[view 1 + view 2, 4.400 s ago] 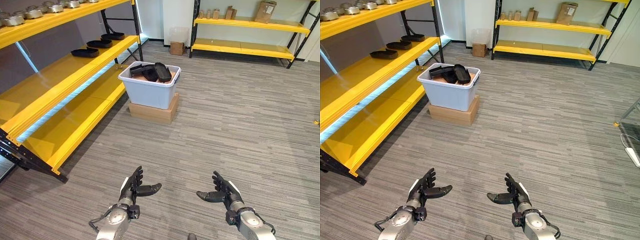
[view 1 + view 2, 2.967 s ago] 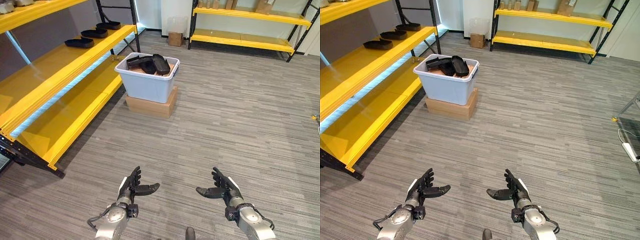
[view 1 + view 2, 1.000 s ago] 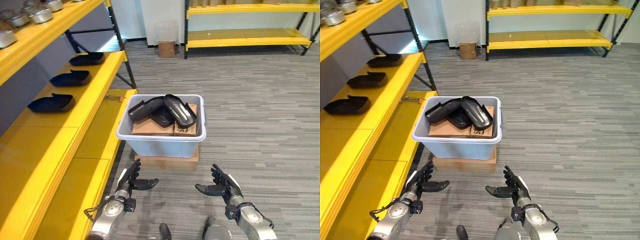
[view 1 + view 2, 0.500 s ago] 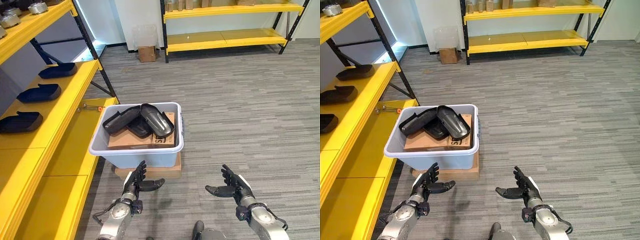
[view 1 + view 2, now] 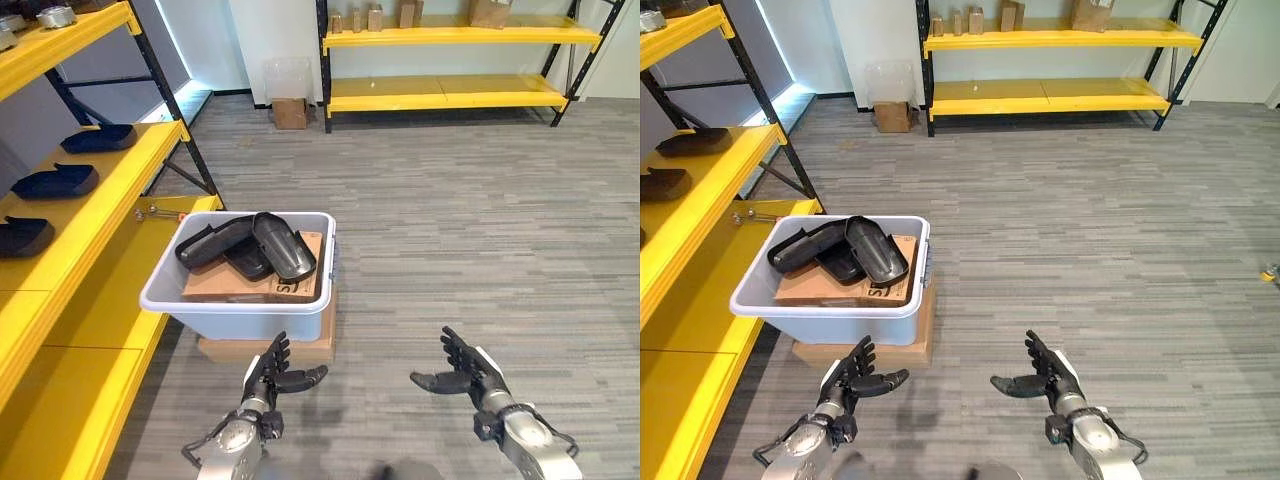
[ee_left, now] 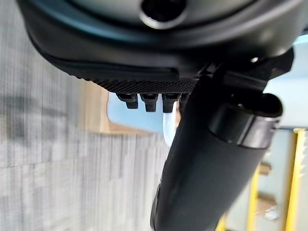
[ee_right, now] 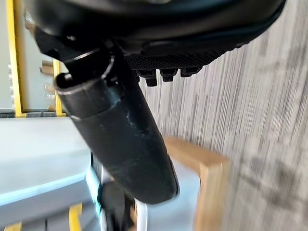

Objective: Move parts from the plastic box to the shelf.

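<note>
1. Hovering high over the floor [image 5: 480, 250], the left robot hand [image 5: 268, 375] has its fingers spread and holds nothing.
2. Well apart from it, the right robot hand [image 5: 470, 372] is equally open and empty.
3. Just beyond the left robot hand, the plastic box [image 5: 240, 315] sits on a flat cardboard carton [image 5: 300, 350].
4. Black parts [image 5: 250, 248] lie heaped inside it.
5. Beside the box runs the yellow shelf [image 5: 90, 225], bearing similar black parts [image 5: 55, 181].
</note>
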Robot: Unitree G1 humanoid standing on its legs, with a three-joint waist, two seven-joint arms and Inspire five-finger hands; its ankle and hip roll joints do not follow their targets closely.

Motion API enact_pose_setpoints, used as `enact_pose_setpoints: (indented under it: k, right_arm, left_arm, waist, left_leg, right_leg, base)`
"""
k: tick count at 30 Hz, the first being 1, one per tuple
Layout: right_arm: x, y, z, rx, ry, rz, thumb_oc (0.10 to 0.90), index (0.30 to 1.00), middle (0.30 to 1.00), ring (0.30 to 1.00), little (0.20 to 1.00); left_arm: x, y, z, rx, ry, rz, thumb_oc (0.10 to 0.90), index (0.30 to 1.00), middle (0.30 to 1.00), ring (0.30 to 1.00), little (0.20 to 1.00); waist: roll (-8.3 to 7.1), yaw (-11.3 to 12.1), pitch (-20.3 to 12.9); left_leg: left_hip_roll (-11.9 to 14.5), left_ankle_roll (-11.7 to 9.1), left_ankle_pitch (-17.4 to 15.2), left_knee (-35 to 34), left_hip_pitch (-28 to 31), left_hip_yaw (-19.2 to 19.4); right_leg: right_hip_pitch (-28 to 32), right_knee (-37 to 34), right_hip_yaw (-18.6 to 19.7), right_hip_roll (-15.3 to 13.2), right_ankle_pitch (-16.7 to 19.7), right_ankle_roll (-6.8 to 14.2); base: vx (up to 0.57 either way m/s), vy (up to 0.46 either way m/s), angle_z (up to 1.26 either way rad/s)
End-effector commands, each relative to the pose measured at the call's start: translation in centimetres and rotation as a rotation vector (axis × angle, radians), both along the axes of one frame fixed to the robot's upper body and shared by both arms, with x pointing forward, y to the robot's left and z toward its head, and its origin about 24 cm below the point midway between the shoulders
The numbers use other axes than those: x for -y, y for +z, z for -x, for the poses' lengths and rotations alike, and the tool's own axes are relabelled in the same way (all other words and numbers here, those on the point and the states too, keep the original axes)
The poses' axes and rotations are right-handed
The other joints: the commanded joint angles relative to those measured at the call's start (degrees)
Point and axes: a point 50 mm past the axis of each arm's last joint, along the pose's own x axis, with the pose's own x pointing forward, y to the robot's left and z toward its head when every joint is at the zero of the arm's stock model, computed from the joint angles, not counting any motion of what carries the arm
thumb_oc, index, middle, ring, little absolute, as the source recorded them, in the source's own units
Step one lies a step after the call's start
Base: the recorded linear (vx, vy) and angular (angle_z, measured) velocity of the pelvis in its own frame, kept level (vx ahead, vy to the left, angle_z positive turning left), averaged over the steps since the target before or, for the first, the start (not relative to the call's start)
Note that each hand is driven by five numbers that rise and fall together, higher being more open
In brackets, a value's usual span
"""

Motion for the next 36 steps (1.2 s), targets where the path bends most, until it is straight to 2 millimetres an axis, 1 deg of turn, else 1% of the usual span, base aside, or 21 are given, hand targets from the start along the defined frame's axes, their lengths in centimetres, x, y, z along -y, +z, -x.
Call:
enact_pose_setpoints:
  k: [1,2,3,5,7,8,9,12,13,14,15,16,17,19,20,21,23,25,26,30,36]
  right_arm:
    - [-0.8,3.5,-1.9,0.209,0.061,-0.023,0.9,1.0,1.0,1.0,1.0]
    - [-1.0,2.8,-1.2,0.182,0.04,-0.047,0.9,1.0,1.0,1.0,1.0]
    - [-1.0,2.8,-1.2,0.182,0.04,-0.047,0.9,1.0,1.0,1.0,1.0]
    - [-1.2,2.7,-1.2,0.181,0.042,-0.062,0.9,1.0,1.0,1.0,1.0]
    - [-1.8,3.0,-1.4,0.194,0.058,-0.08,0.9,1.0,1.0,1.0,1.0]
    - [-2.0,3.2,-1.5,0.204,0.067,-0.08,0.9,1.0,1.0,1.0,1.0]
    - [-2.2,3.2,-1.7,0.205,0.074,-0.08,0.9,1.0,1.0,1.0,1.0]
    - [-3.1,3.2,-2.2,0.214,0.085,-0.096,0.9,1.0,1.0,1.0,1.0]
    - [-3.1,3.2,-2.2,0.214,0.085,-0.096,0.9,1.0,1.0,1.0,1.0]
    - [-3.7,3.4,-2.5,0.225,0.097,-0.109,0.9,1.0,1.0,1.0,1.0]
    - [-3.7,3.4,-2.5,0.225,0.097,-0.109,0.9,1.0,1.0,1.0,1.0]
    - [-4.2,3.5,-2.7,0.23,0.118,-0.113,0.9,1.0,1.0,1.0,1.0]
    - [-4.2,3.4,-2.6,0.223,0.124,-0.117,0.9,1.0,1.0,1.0,1.0]
    - [-4.2,3.3,-2.5,0.216,0.128,-0.121,0.9,1.0,1.0,1.0,1.0]
    - [-4.2,3.2,-2.5,0.212,0.131,-0.125,0.9,1.0,1.0,1.0,1.0]
    - [-4.2,3.2,-2.6,0.212,0.131,-0.13,0.9,1.0,1.0,1.0,1.0]
    - [-4.2,3.3,-2.7,0.217,0.132,-0.132,0.9,1.0,1.0,1.0,1.0]
    - [-4.2,3.3,-2.7,0.218,0.132,-0.134,0.9,1.0,1.0,1.0,1.0]
    - [-4.1,3.3,-2.7,0.218,0.137,-0.135,0.9,1.0,1.0,1.0,1.0]
    - [-3.9,3.2,-2.5,0.211,0.135,-0.124,0.9,1.0,1.0,1.0,1.0]
    - [-3.2,3.1,-2.1,0.201,0.129,-0.112,0.9,1.0,1.0,1.0,1.0]
  left_arm:
    - [-1.2,4.7,-2.9,0.273,-0.016,-0.065,0.9,1.0,1.0,1.0,1.0]
    - [-1.8,4.7,-2.5,0.272,-0.027,-0.09,0.9,1.0,1.0,1.0,1.0]
    - [-1.8,4.7,-2.5,0.272,-0.027,-0.091,0.9,1.0,1.0,1.0,1.0]
    - [-2.1,5.1,-2.6,0.283,-0.037,-0.1,0.9,1.0,1.0,1.0,1.0]
    - [-2.5,5.4,-2.7,0.295,-0.045,-0.118,0.9,1.0,1.0,1.0,1.0]
    - [-2.6,5.8,-2.9,0.31,-0.051,-0.128,0.9,1.0,1.0,1.0,1.0]
    - [-2.7,6.0,-3.0,0.316,-0.049,-0.134,0.9,1.0,1.0,1.0,1.0]
    - [-2.7,6.5,-3.6,0.336,-0.063,-0.161,0.9,1.0,1.0,1.0,1.0]
    - [-2.7,6.5,-3.6,0.336,-0.063,-0.161,0.9,1.0,1.0,1.0,1.0]
    - [-2.8,6.8,-3.9,0.349,-0.067,-0.176,0.9,1.0,1.0,1.0,1.0]
    - [-2.8,6.9,-3.9,0.349,-0.067,-0.176,0.9,1.0,1.0,1.0,1.0]
    - [-2.8,7.2,-4.2,0.359,-0.07,-0.181,0.9,1.0,1.0,1.0,1.0]
    - [-2.8,7.1,-4.2,0.357,-0.074,-0.184,0.9,1.0,1.0,1.0,1.0]
    - [-2.6,7.1,-4.2,0.356,-0.089,-0.178,0.9,1.0,1.0,1.0,1.0]
    - [-2.4,7.1,-4.1,0.357,-0.099,-0.171,0.9,1.0,1.0,1.0,1.0]
    - [-2.3,6.9,-4.2,0.35,-0.102,-0.167,0.9,1.0,1.0,1.0,1.0]
    - [-2.2,6.7,-4.1,0.341,-0.098,-0.155,0.9,1.0,1.0,1.0,1.0]
    - [-2.1,6.6,-4.1,0.338,-0.096,-0.154,0.9,1.0,1.0,1.0,1.0]
    - [-2.0,6.4,-4.0,0.331,-0.097,-0.151,0.9,1.0,1.0,1.0,1.0]
    - [-1.7,6.2,-3.8,0.325,-0.1,-0.142,0.9,1.0,1.0,1.0,1.0]
    - [-2.0,5.6,-3.0,0.303,-0.083,-0.139,0.9,1.0,1.0,1.0,1.0]
  waist:
    - [-0.38,1.0,-1.5]
    - [-0.09,1.3,-2.7]
    - [-0.19,1.3,-2.7]
    - [-1.0,1.4,-2.4]
    - [-1.92,1.7,-2.6]
    - [-2.42,2.0,-2.4]
    - [-2.56,2.1,-2.6]
    - [-3.13,2.2,-2.7]
    - [-3.15,2.3,-2.8]
    - [-2.86,1.8,-2.3]
    - [-2.92,1.8,-2.4]
    - [-2.19,1.6,-1.3]
    - [-1.72,1.4,-1.4]
    - [-1.13,0.6,-1.1]
    - [-0.78,0.0,-0.9]
    - [-0.53,-0.5,-0.2]
    - [-0.64,-0.9,0.1]
    - [-0.84,-1.2,0.1]
    - [-1.4,-1.7,0.1]
    - [-2.13,-2.5,-0.3]
    - [-2.35,-1.4,-3.2]
  left_leg:
    - [-3.8,-1.2,8.2,1.2,3.5,2.1]
    - [-5.0,-0.1,4.2,4.1,4.5,1.5]
    - [-5.1,-0.1,4.0,4.4,4.4,1.5]
    - [-7.0,0.9,0.7,8.9,3.1,2.0]
    - [-9.4,2.3,-3.1,12.7,2.6,2.8]
    - [-11.6,3.4,-5.2,14.4,2.3,3.0]
    - [-12.6,4.2,-6.2,14.9,2.0,3.3]
    - [-17.3,7.4,-9.2,15.7,1.5,3.3]
    - [-17.3,7.4,-9.2,15.7,1.4,3.3]
    - [-19.7,9.2,-10.3,15.1,2.3,3.3]
    - [-19.8,9.2,-10.1,14.9,2.1,3.4]
    - [-21.4,10.7,-10.5,13.6,3.4,4.1]
    - [-22.1,11.3,-10.6,12.3,4.4,4.7]
    - [-23.0,12.0,-10.5,10.0,6.7,5.2]
    - [-23.2,12.4,-10.3,8.7,7.8,5.1]
    - [-23.3,12.5,-10.3,7.8,9.4,5.1]
    - [-23.9,12.6,-10.3,7.0,10.6,5.0]
    - [-24.2,12.6,-10.4,6.8,11.1,4.9]
    - [-25.0,12.7,-11.1,6.8,12.2,4.2]
    - [-26.2,12.6,-11.8,7.2,13.1,3.0]
    - [-26.0,11.4,-11.9,6.9,15.1,3.3]
  right_leg:
    - [13.8,-21.1,4.5,-1.7,6.9,3.6]
    - [15.1,-21.0,6.0,-4.0,7.4,4.8]
    - [15.1,-21.0,6.0,-4.2,7.4,4.9]
    - [16.4,-21.8,6.8,-7.1,9.1,5.9]
    - [16.5,-22.2,7.5,-10.4,11.0,7.4]
    - [16.1,-21.4,7.9,-13.1,13.9,8.4]
    - [14.7,-20.6,8.5,-14.0,14.9,8.4]
    - [11.3,-18.2,10.8,-17.2,22.2,8.5]
    - [11.2,-18.2,10.8,-17.2,22.2,8.5]
    - [8.6,-15.1,11.9,-18.1,26.2,8.0]
    - [8.4,-15.2,12.0,-18.2,26.3,8.0]
    - [5.4,-11.0,9.8,-18.3,27.3,7.2]
    - [4.8,-8.9,8.3,-17.3,25.3,6.8]
    - [3.3,-6.2,8.8,-13.5,21.5,5.8]
    - [1.7,-4.6,9.4,-10.0,18.2,5.0]
    - [-0.4,-3.0,9.9,-4.9,13.0,3.8]
    - [-2.2,-4.0,10.5,-0.3,11.1,3.2]
    - [-2.6,-5.2,10.9,1.5,11.0,3.1]
    - [-3.2,-7.6,12.3,4.1,11.2,3.2]
    - [-2.4,-12.5,15.8,6.3,13.1,3.4]
    - [5.8,-21.9,15.0,6.2,14.0,2.7]
  base:
    - [0.41,0.459,-0.5]
    - [0.32,0.361,-0.61]
    - [0.32,0.396,-0.56]
    - [0.16,0.257,-0.37]
    - [0.16,0.355,-0.23]
    - [0.12,0.388,-0.18]
    - [0.08,0.395,-0.14]
    - [0.05,0.322,-0.09]
    - [0.05,0.344,0.04]
    - [0.03,0.248,0.12]
    - [0.03,0.5,0.16]
    - [0.02,0.386,0.19]
    - [0.06,0.488,0.04]
    - [0.11,0.303,-0.25]
    - [0.15,0.289,-0.33]
    - [0.15,0.24,-0.16]
    - [0.13,0.124,-0.1]
    - [0.11,0.041,0.07]
    - [0.09,0.017,0.11]
    - [0.14,-0.019,0.16]
    - [0.12,-0.075,0.17]
